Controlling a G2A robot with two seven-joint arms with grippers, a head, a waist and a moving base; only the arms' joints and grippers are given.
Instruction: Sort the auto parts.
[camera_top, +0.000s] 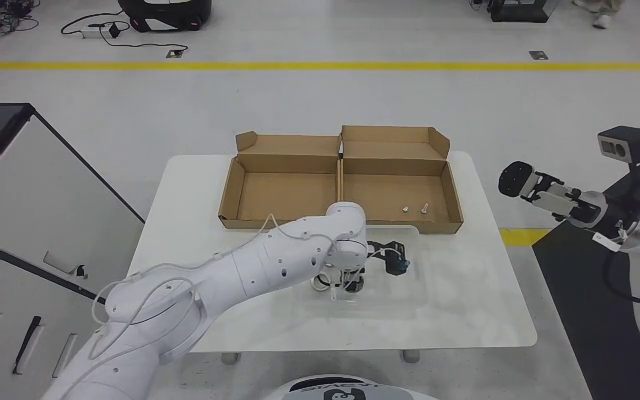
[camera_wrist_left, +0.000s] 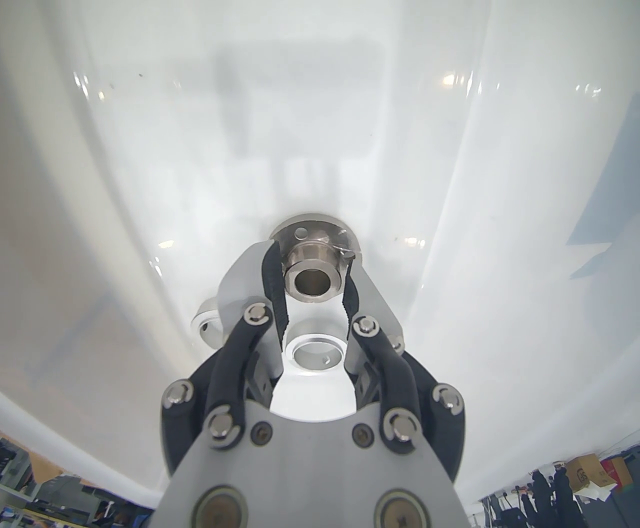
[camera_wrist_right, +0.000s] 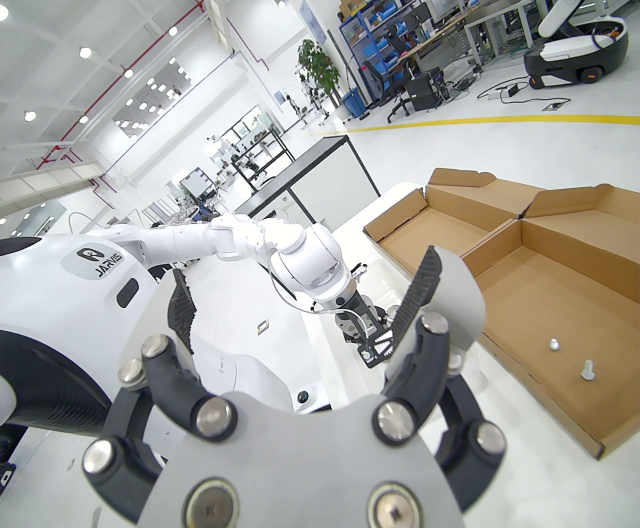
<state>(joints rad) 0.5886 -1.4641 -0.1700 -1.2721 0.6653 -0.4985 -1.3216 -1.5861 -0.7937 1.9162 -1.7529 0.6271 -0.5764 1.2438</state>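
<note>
Steel bushing (camera_wrist_left: 311, 282) between left claw's part-open fingers, low in tray (camera_wrist_left: 500, 200); two alloy rings (camera_wrist_left: 317, 350) just beside claw, unsorted. Two bolts (camera_wrist_right: 587, 371) already boxed beyond wide-spread right claw (camera_wrist_right: 304, 262). Sorting judged partway.

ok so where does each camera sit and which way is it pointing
Top view: above the arms, looking down at the white table and two cardboard boxes; left gripper in the tray.
Left wrist view: on the left wrist, looking down into the tray; left gripper part open around a flanged bushing.
Right wrist view: beside the table's right edge, facing across it at the left arm; right gripper open in front.
Shared: top and right wrist views both show the boxes and two bolts.
</note>
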